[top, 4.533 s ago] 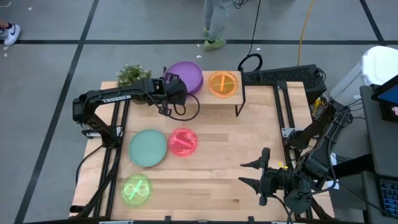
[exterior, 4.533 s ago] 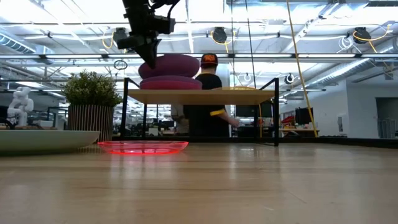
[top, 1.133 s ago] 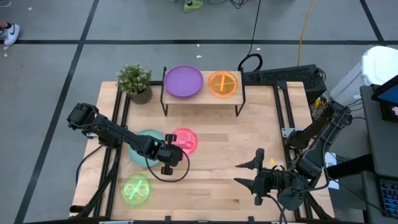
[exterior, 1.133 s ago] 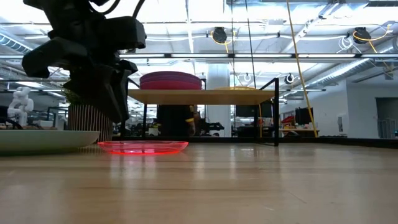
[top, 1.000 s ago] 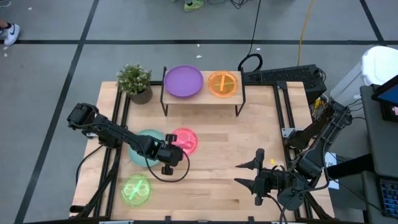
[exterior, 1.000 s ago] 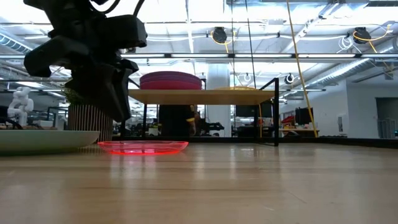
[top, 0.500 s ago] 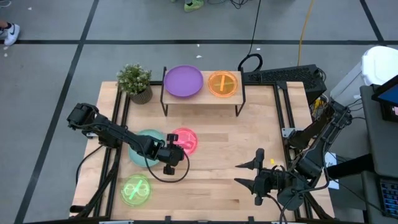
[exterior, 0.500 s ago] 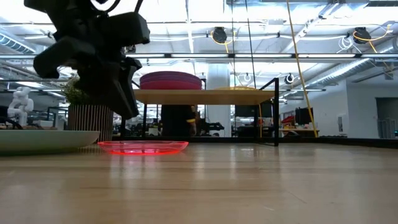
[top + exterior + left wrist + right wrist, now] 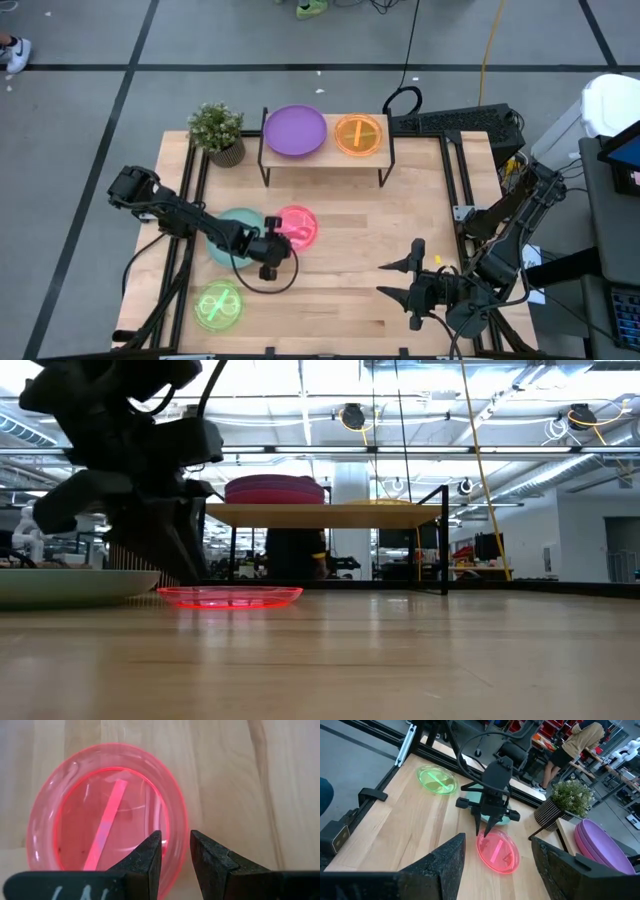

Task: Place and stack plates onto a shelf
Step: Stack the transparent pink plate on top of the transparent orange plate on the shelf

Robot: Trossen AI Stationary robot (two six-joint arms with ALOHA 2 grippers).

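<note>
Just left of the middle of the light-wood tabletop (image 9: 360,240): small translucent pink round plastic plate (image 9: 295,227), lying flat, its edge just beside a larger opaque teal plate (image 9: 232,236).

Left gripper (image 9: 175,851): poised over the pink plate's rim, fingers parted by a narrow gap that straddles the rim wall; nothing held.

Right gripper (image 9: 408,281): waiting at the table's near-right, fingers half open, empty.

Low light-wood shelf on thin black legs (image 9: 322,155): carries a purple plate (image 9: 295,131) topping a stack, and a translucent orange plate (image 9: 359,134) alongside. Lime-green translucent plate (image 9: 218,304) lies well apart at the near-left corner.

Handling note (judgement): the rim is thin and shallow, so one finger should sit inside it and the other outside; close firmly before lifting, and keep the plate level.

View comparison: the left wrist view alone shows the rim between the fingers. The low and right wrist views show magenta layers under the purple plate (image 9: 275,489). The high view alone shows the whole layout.
</note>
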